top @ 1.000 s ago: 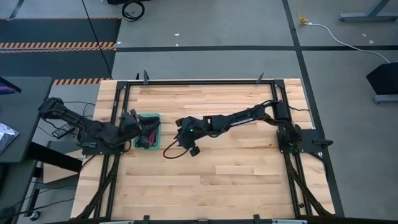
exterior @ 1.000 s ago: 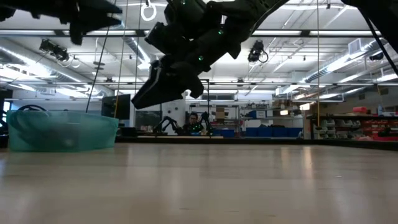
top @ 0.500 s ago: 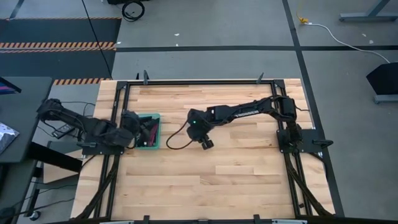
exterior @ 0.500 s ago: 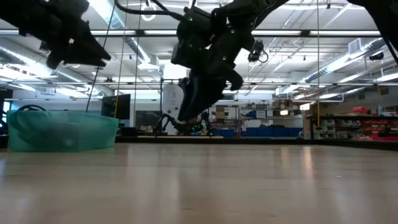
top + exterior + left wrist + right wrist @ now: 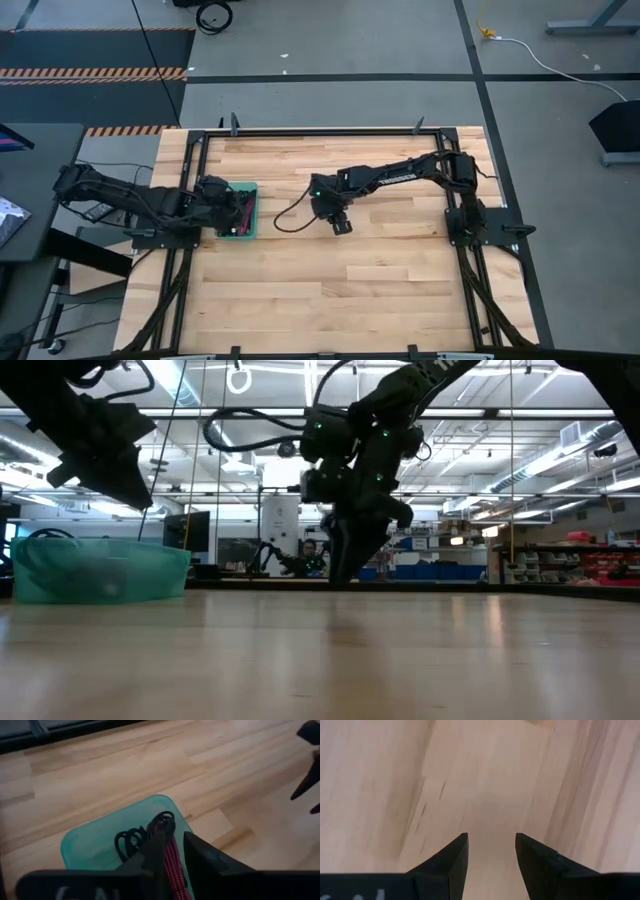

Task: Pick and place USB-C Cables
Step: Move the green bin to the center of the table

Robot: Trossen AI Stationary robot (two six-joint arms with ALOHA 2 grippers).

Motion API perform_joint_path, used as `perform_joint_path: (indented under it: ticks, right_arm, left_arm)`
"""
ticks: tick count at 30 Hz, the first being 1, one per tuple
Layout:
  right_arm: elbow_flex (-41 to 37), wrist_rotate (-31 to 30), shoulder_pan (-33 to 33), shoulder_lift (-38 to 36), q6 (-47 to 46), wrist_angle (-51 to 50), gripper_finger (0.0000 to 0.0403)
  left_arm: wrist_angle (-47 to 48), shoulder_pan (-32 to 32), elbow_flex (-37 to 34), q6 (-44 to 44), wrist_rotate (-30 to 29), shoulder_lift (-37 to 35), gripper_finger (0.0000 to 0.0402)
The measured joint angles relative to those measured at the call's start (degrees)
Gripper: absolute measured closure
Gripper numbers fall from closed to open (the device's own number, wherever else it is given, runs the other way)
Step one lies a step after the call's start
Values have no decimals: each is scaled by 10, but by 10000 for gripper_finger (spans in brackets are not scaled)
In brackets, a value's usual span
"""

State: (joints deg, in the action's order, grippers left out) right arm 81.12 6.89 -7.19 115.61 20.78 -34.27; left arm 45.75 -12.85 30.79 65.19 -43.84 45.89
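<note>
Your USB-C cables (image 5: 240,216) are gathered in the teal tray (image 5: 248,187) at the left side of the table (image 5: 380,290), a tangle of black loops with a red-magenta bundle among them; from the left wrist view you can make out a black coil (image 5: 131,841) lying on the tray floor and a red braided cable (image 5: 173,865) running between that arm's two dark fingers. Whether those fingers actually pinch the red cable or merely straddle it, you cannot tell, since the cable fills the narrow gap and the contact itself is hidden. The left gripper (image 5: 212,192) sits at the tray's left edge, over the cables, and in the low view it hangs above the translucent tray wall (image 5: 100,570). Further out, toward the middle of the table, your right gripper (image 5: 341,222) points down at bare wood well apart from the tray, its fingers (image 5: 451,865) spread with only plain planks showing between them. A thin dark lead (image 5: 290,212) loops from the right arm across the wood toward the tray.
</note>
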Motion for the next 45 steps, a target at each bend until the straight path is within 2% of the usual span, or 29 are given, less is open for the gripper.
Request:
perform_joint_path:
  ticks: [7, 15, 22, 28, 34, 39, 45]
  right_arm:
    - [-11, 0, 3, -23, -7, -16, 234]
    - [-80, 2, -14, -55, 4, 24, 234]
    - [-83, 1, -34, -95, -3, 34, 234]
    - [-83, 2, -22, -137, -2, 32, 234]
    - [-83, 2, -11, -179, -2, 48, 234]
    - [-83, 3, 3, -189, 1, 59, 234]
    - [-83, 2, 11, -189, 7, 88, 234]
  left_arm:
    - [29, 21, 3, -8, 2, -1, 321]
    - [60, 21, 3, 18, 14, -1, 274]
    - [103, 21, 3, 66, 21, -1, 243]
    - [137, 21, 3, 107, 47, -1, 241]
    - [146, 21, 2, 112, 62, -1, 241]
    - [145, 21, 2, 128, 75, 5, 241]
    - [145, 22, 2, 138, 82, 47, 241]
